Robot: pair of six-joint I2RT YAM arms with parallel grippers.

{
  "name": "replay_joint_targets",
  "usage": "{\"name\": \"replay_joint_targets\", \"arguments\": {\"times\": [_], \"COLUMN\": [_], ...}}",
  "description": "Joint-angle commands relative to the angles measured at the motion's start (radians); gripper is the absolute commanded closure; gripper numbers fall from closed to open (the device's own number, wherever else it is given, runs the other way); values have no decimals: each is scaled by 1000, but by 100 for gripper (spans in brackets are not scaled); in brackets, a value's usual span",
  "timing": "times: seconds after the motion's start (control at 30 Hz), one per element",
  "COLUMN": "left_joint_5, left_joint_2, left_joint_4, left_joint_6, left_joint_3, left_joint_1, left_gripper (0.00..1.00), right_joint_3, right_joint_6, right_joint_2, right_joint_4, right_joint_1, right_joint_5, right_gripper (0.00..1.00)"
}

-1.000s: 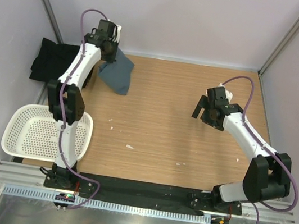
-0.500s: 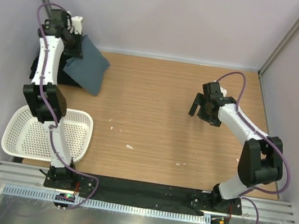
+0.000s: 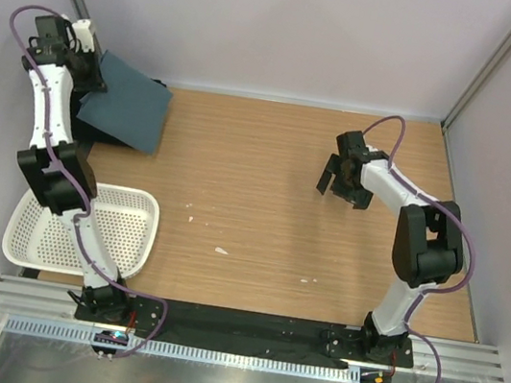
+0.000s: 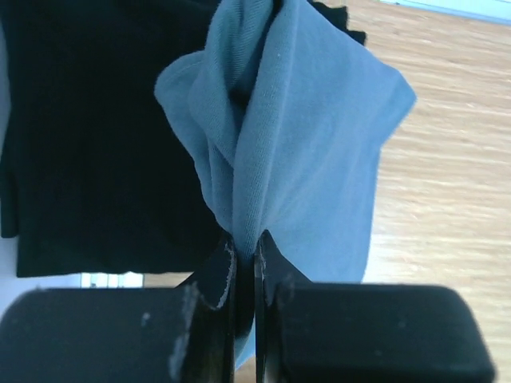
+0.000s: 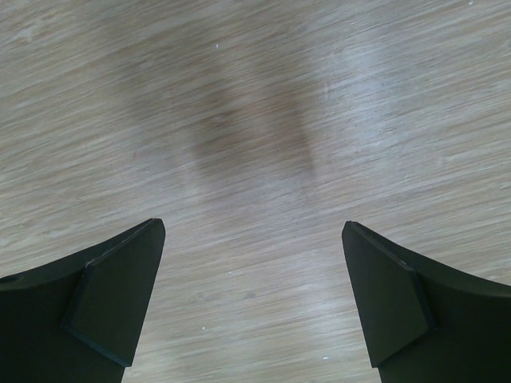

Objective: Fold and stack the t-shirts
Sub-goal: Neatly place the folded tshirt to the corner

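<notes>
Top external view: the left arm reaches to the far-left corner of the table [image 3: 263, 203]. The left gripper [image 3: 89, 76] is there, pressed together on an edge of the blue-grey shirt [image 3: 128, 105]. This shirt spreads from the pinch toward the right as a roughly flat, folded panel. Its near part lies over the black shirt [image 3: 95, 130], and its right part lies over the wood. Whether the panel rests on the black shirt or hangs just above it cannot be determined.

The black shirt lies at the far-left edge of the table and is mostly hidden beneath the blue-grey one. The white basket [image 3: 128, 230] sits at the near-left edge, well apart from both shirts. A few small pale scraps [image 3: 220, 250] lie on the wood near the table's middle.

Left wrist view: the left gripper [image 4: 243, 247] has its fingers nearly together, with a bunched fold of the blue-grey shirt [image 4: 311, 159] caught between them. The cloth falls away from the pinch in gathered folds. Behind it the black shirt [image 4: 96, 144] lies flat to the left, with bare wood to the right.

Right wrist view: the right gripper [image 5: 251, 231] has its fingers spread wide, holding nothing, over bare table [image 5: 239, 96]. In the overhead view the right gripper [image 3: 341, 191] is right of the table's centre, well apart from both shirts.
</notes>
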Motion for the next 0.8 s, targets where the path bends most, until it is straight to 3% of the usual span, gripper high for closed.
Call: {"name": "replay_joint_targets", "arguments": {"times": [0.0,0.03,0.17,0.37,0.53,0.63,0.77], "left_joint_5": [-75,-92,-386,-569,-793,-1001,-1148], "left_joint_2": [-87,-97,-136,-243,-300,-280,-239], "left_joint_4": [170,211,249,429,630,757,926], "left_joint_6": [-14,-2,81,79,245,375,448], "left_joint_3": [-27,-64,-131,-370,-552,-633,-705], "left_joint_1": [-3,-8,-71,-114,-193,-242,-249], "left_gripper": [100,100,100,100,100,100,100], "right_joint_3": [53,53,63,84,92,90,112], "right_joint_6": [26,28,25,3,-16,-24,-39], "right_joint_2": [9,11,20,52,72,75,95], "right_joint_4": [-13,-13,-27,-30,-30,-24,-18], "right_joint_1": [4,4,2,2,2,2,2], "right_joint_5": [23,23,40,37,31,26,12], "right_gripper": [0,0,0,0,0,0,0]}}
